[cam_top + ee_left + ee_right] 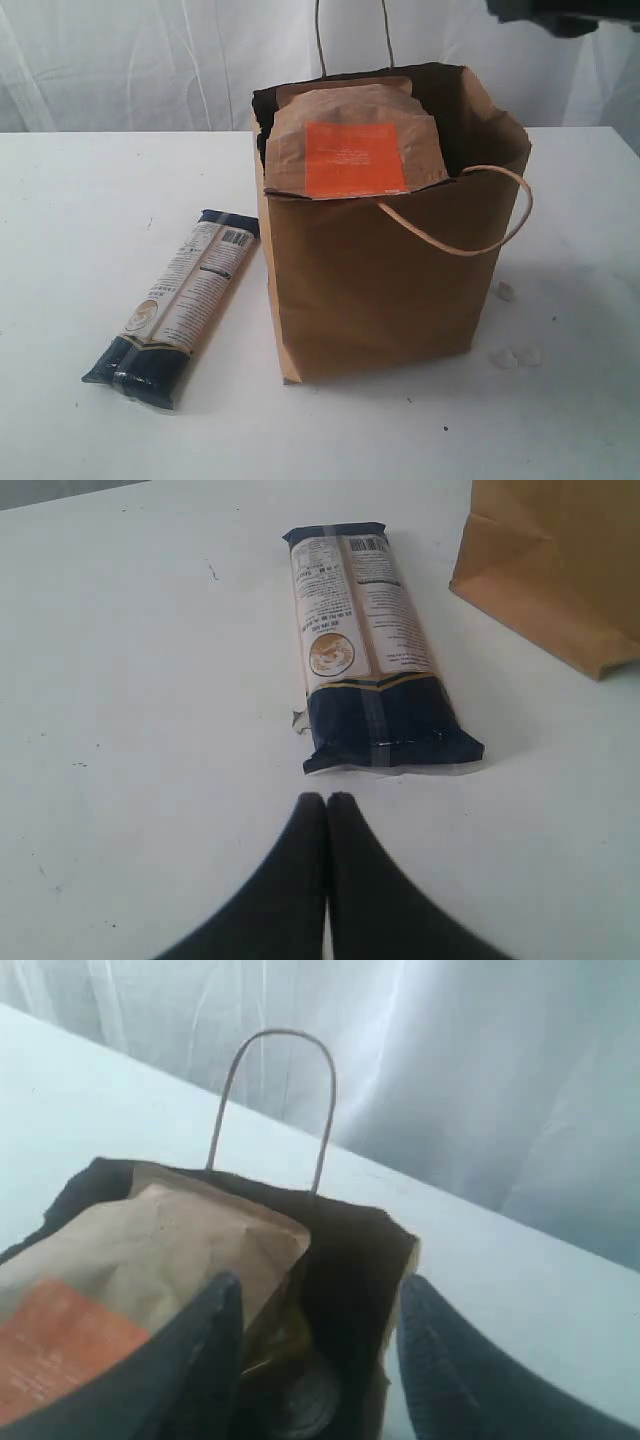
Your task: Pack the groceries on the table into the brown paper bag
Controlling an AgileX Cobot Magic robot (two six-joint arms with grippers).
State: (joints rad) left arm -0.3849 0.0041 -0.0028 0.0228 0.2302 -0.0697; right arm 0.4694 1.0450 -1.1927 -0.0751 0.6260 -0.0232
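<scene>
brown kraft paper makes the tallest thing here: the brown paper bag [380, 290] stands upright on the white worktop [80, 220], its mouth open. the brown pouch with an orange label [350, 140] is inside the bag, at the side nearer the pasta packet, and its upper part sticks out above the rim with the label facing the front. one twine handle [350, 30] rises straight up at the back, the other handle [470, 235] hangs down over the front wall.

the long dark-blue-and-beige pasta packet [178, 305] lies flat on the worktop just beside the bag, not touching it as far as i can see.

the left tool [327, 805] is low over the worktop, near the dark end of the packet. its two fingers are pressed together and have hold of nothing.

the right tool [320, 1290] hangs above the mouth of the bag. its fingers [215, 1330] stand partly open and are empty. deep in the bag below it something yellowish and a round shape show, too dim to name.

some small white crumbs [515, 357] lie on the worktop at the other side of the bag.
</scene>
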